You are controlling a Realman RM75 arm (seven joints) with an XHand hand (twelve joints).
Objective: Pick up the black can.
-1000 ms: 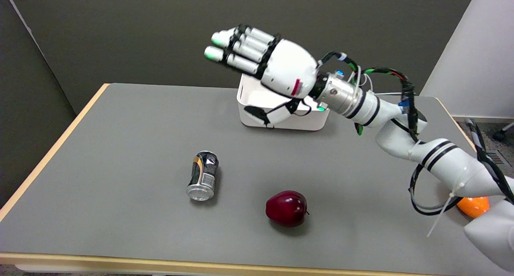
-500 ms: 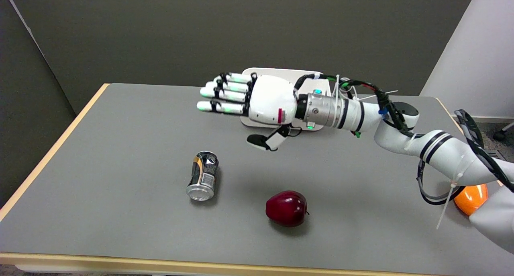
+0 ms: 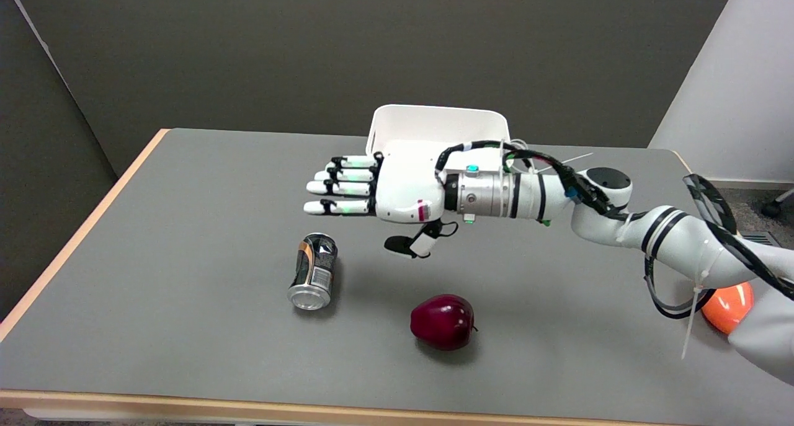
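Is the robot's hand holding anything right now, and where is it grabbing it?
Nothing. The right hand is open in the air, fingers spread, above the black can lying on the table.

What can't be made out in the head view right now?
- White bin: its front and inside are hidden by the right hand and wrist.
- Orange ball: partly hidden behind the right arm, so its full shape is unclear.
- Black can: lying on its side; label print is too small to read.
- Hand height above the table: cannot be judged from one view.
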